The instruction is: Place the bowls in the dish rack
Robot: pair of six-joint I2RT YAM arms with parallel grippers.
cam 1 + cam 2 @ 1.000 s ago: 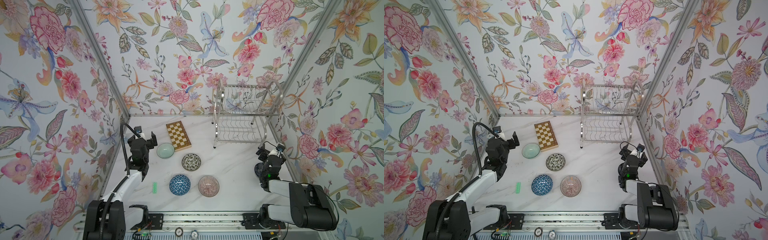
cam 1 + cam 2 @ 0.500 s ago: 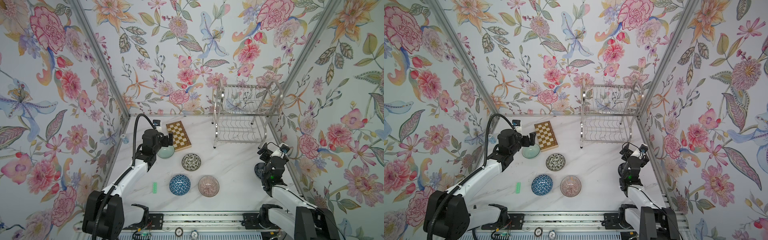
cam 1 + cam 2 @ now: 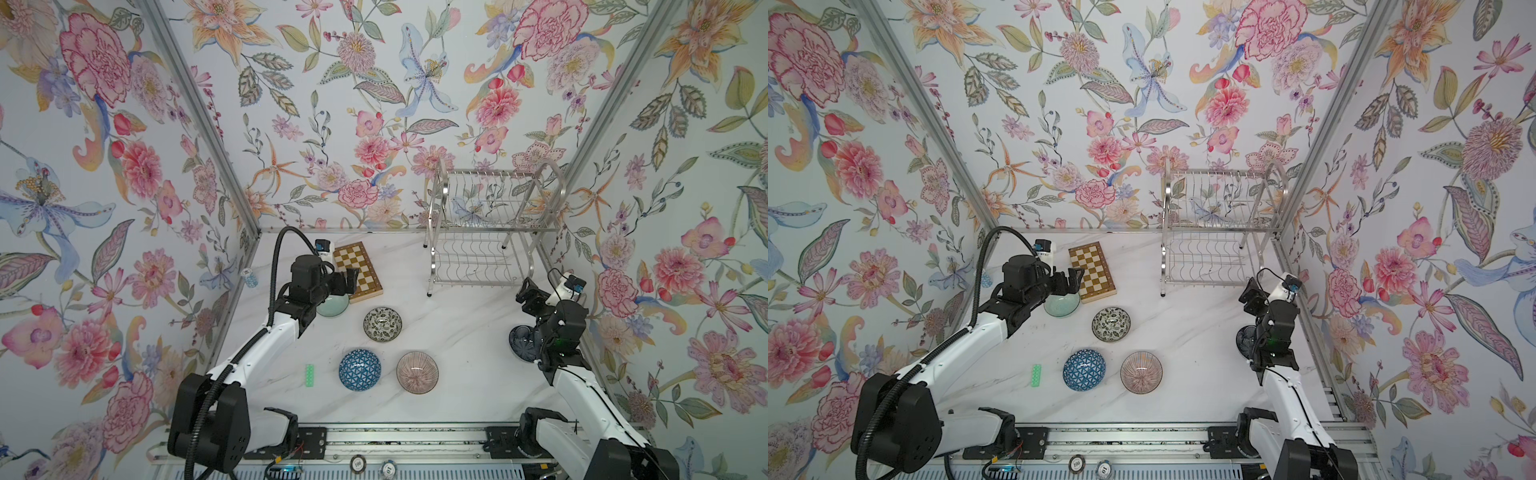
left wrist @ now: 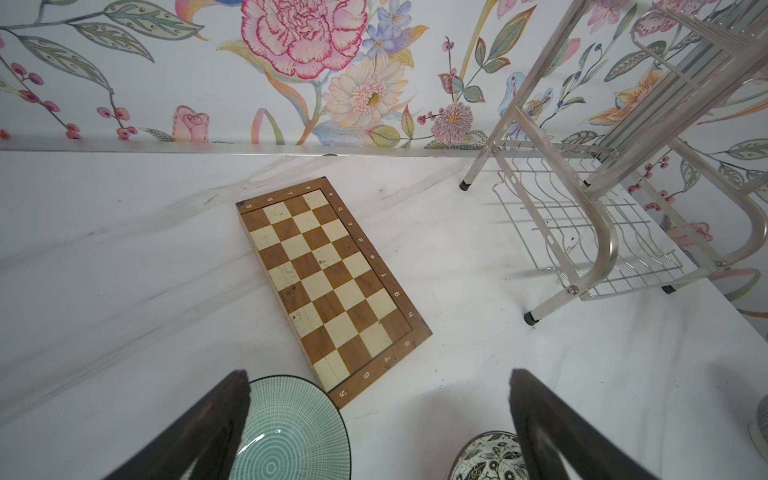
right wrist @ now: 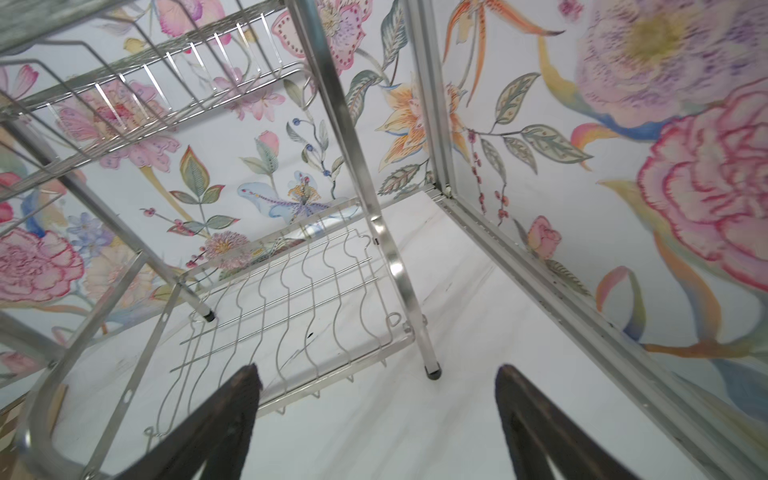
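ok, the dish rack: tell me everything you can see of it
The dish rack looks like shiny steel: a tubular frame, curved legs on black feet and two wire tiers, the lower one with wavy slot wires. It stands upright in the far right corner of the table. Both tiers are empty; nothing but the table touches it.

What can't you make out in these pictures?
- Mint green bowl: half hidden under the left arm in both top views; cut off by the frame edge in the left wrist view.
- Dark round bowl by the right arm: right side covered by the arm.
- Small item at the left wall: too small.
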